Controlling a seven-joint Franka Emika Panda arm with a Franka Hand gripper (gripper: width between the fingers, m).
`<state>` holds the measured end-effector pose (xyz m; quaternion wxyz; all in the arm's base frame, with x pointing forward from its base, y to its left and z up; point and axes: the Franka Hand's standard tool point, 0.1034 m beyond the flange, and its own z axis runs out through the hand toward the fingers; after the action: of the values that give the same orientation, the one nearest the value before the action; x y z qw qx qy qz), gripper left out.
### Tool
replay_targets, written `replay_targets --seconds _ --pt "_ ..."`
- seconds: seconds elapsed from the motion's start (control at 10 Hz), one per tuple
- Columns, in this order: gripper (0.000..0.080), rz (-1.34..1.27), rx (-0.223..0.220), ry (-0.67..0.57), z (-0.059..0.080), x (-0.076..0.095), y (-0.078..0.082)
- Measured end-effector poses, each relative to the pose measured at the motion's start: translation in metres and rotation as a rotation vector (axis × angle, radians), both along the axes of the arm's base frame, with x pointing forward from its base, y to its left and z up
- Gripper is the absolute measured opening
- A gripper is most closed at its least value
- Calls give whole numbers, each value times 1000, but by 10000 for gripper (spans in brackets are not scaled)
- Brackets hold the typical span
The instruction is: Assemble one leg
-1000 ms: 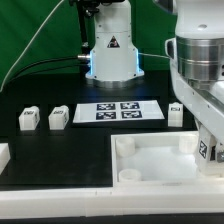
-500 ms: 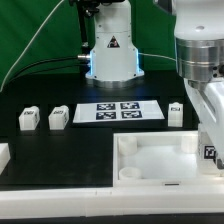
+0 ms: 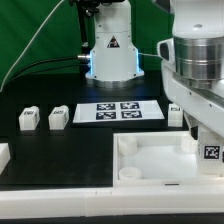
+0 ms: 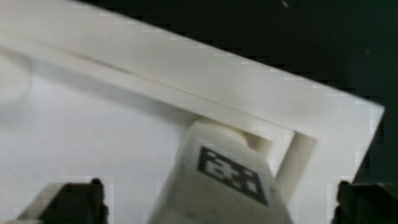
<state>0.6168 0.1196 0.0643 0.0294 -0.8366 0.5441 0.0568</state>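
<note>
In the wrist view a white square-sided leg [image 4: 222, 170] with a black-and-white tag stands at a tilt in the inner corner of the large white panel [image 4: 107, 110], against its raised rim. My gripper [image 4: 219, 200] is open, with one dark fingertip [image 4: 75, 200] on each side of the leg and a gap on both sides. In the exterior view the arm fills the right side and the leg's tag [image 3: 210, 153] shows at the panel's [image 3: 150, 165] near right corner. Three more legs stand on the table [image 3: 28, 120] [image 3: 57, 117] [image 3: 175, 113].
The marker board [image 3: 120, 111] lies in the middle of the black table. The robot base [image 3: 110, 55] stands behind it. A white part [image 3: 3, 155] shows at the exterior view's left edge. A round boss [image 3: 128, 176] sits in the panel's near left corner.
The wrist has turned and shifted a little; the leg's tag has moved slightly right and down. The arm still does not hide the leg beside the marker board.
</note>
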Motion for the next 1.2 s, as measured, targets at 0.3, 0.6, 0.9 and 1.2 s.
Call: replay_targets --seconds 0.3,0.6,0.9,1.2 --pt "649 336 21 -42 4 1 0" --pt "649 611 37 -73 3 1 -1" --pt "649 965 25 -102 12 4 -5" --pt "649 962 23 -110 17 6 -4"
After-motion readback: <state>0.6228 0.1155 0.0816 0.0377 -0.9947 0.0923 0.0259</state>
